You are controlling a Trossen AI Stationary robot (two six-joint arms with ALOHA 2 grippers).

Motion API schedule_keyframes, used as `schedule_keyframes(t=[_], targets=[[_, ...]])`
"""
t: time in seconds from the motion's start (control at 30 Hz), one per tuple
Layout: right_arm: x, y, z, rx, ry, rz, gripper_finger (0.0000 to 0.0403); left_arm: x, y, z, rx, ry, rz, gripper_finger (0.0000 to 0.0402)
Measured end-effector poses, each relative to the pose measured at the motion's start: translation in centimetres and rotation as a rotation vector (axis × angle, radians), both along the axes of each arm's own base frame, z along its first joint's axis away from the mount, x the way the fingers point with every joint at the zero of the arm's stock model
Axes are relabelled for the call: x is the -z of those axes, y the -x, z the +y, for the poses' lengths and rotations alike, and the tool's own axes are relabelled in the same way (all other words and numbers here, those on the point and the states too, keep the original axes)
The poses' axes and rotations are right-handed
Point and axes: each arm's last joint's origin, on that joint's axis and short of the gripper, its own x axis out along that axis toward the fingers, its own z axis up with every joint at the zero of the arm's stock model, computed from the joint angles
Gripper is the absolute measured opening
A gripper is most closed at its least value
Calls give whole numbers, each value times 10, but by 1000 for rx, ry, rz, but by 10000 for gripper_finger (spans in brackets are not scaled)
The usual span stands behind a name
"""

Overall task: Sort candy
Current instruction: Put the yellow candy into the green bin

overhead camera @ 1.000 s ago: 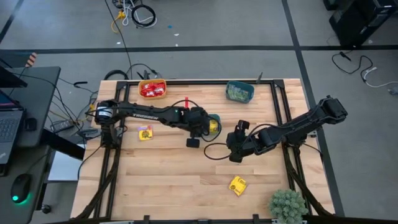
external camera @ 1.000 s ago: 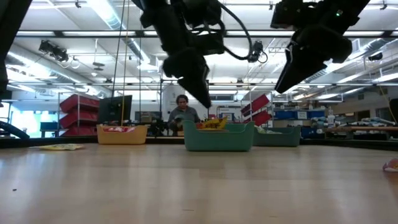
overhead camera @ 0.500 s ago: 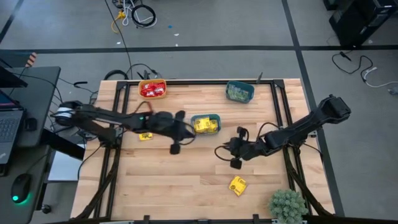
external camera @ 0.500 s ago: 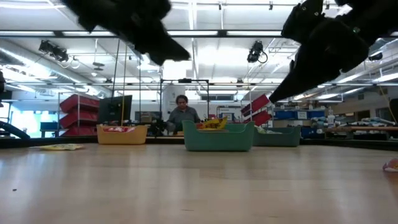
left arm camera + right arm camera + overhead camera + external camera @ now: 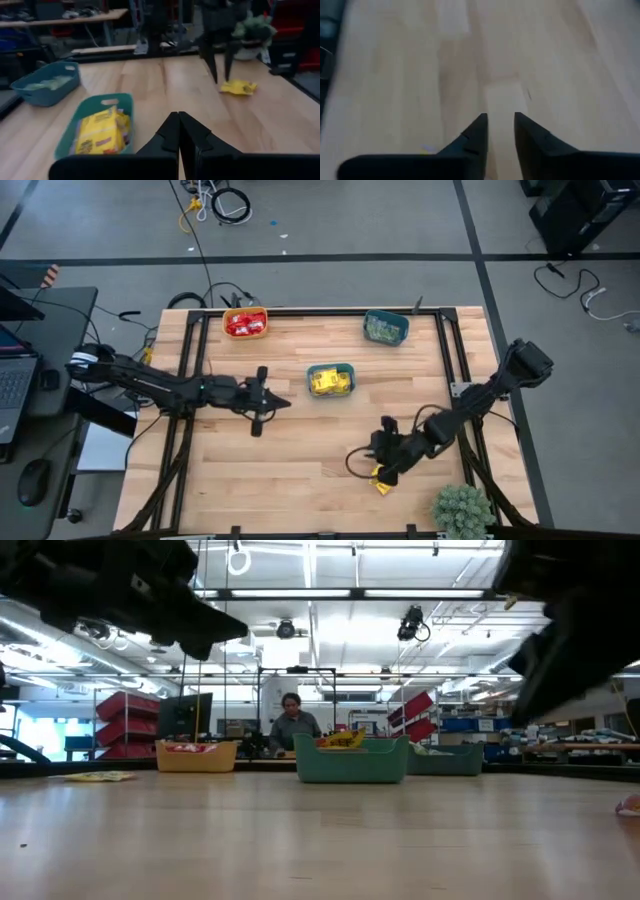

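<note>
A yellow candy packet lies flat on the table near its near edge, also seen in the left wrist view. My right gripper hovers just above it, open, fingers slanting down and only slightly apart. The middle teal bowl holds yellow candy. My left gripper is left of that bowl, shut and empty. Another yellow packet lies flat at the table's left. The orange bowl holds red candy, and the far teal bowl holds pale green candy.
A small potted plant stands at the near right corner, close to the right arm. The three bowls sit in the far half of the table. A person is in the room beyond the far edge. Bare wood lies near left.
My left gripper has drawn back from over the middle teal bowl toward the table's left edge. My right gripper has moved from the table's middle toward the near edge and now stands over the yellow packet there. The bowls and that packet have stayed put.
</note>
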Motion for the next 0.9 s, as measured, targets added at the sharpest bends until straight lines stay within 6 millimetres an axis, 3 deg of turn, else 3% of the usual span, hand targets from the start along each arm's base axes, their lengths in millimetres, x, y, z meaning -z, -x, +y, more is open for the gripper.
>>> schedule_keyframes(t=[0.27, 0.53, 0.73, 0.9], targets=[[15, -1, 33, 4, -72, 218, 162, 12, 7, -3, -8, 0, 28, 3], [20, -20, 56, -68, -149, 294, 184, 13, 7, -5, 13, -25, 37, 3], [32, -25, 58, -60, -96, 389, 140, 15, 8, -5, 10, -61, 54, 3], [23, -30, 57, -125, -20, 403, 40, 14, 8, -5, 4, -61, 53, 3]])
